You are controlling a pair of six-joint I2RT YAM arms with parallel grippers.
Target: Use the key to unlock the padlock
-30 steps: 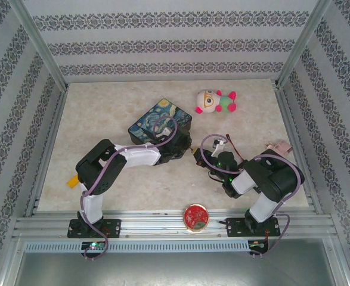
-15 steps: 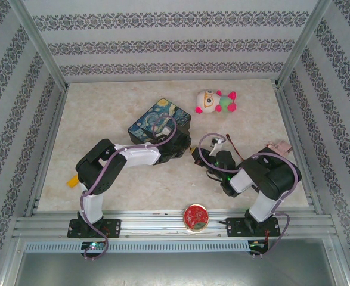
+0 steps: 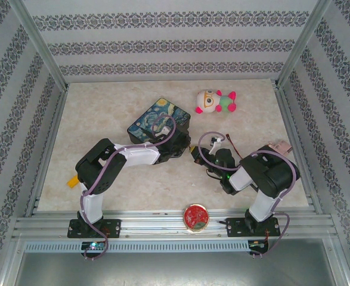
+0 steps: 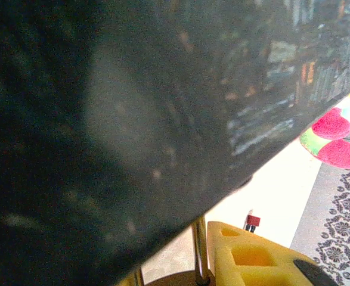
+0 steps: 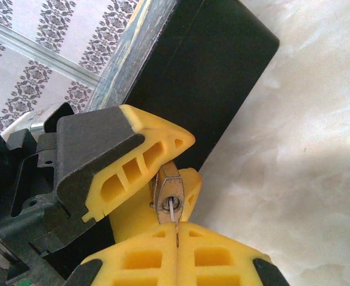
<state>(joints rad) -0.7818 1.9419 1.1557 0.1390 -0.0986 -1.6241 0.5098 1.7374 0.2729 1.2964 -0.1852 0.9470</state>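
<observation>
Right arm: shifted slightly toward the painted tin since a second ago, so its right pincer now sits closer to the left pincer; other items unchanged.

Item 1, padlock: brass body clamped between the yellow fingers of the left pincer, just beside the tin's dark side wall, keyhole end facing the right wrist camera. Its silvery shackle runs up under the tin's edge in the left wrist view.

Item 2, key: thin grey sliver, pinched between the tightly closed fingertips of the right pincer; its tip is at the keyhole (depth of entry cannot be told).

Item 3, tin: starry painted lid, resting on the desk, touching or nearly touching the left pincer.

Item 4, plush toy: pink and green, beyond the tin on its right-hand side, well apart.

Item 5, red disc: at the desk's near edge, well apart from the tin, between the two arm bases.
</observation>
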